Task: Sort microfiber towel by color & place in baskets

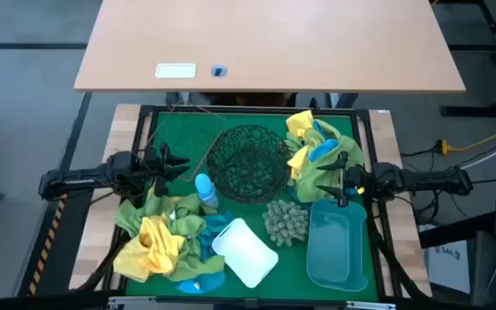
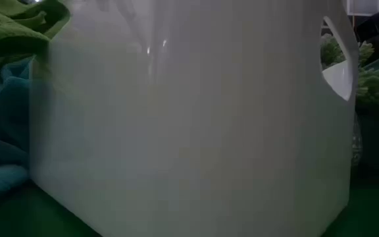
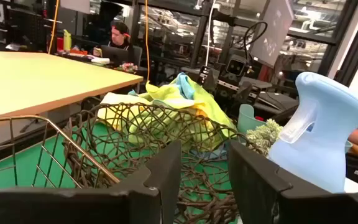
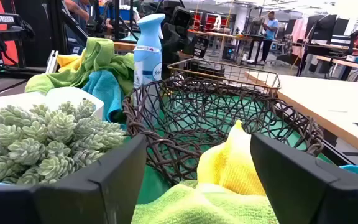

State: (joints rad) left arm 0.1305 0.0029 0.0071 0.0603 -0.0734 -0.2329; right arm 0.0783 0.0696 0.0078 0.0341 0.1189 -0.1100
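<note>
Two heaps of microfiber towels flanking the black mesh bowl [image 1: 248, 161]: a yellow, green and blue pile [image 1: 317, 151] just right of it, directly under and ahead of the right fingers [image 4: 194, 177], and a sprawling pile [image 1: 164, 241] to the bowl's lower left, below the left fingers [image 1: 172, 162]; no clear long axis to either heap. Right fingers spread wide, gripping nothing, arm reaching level toward the bowl. Left fingers partly apart, empty, arm level, aimed at the bowl's left rim.
</note>
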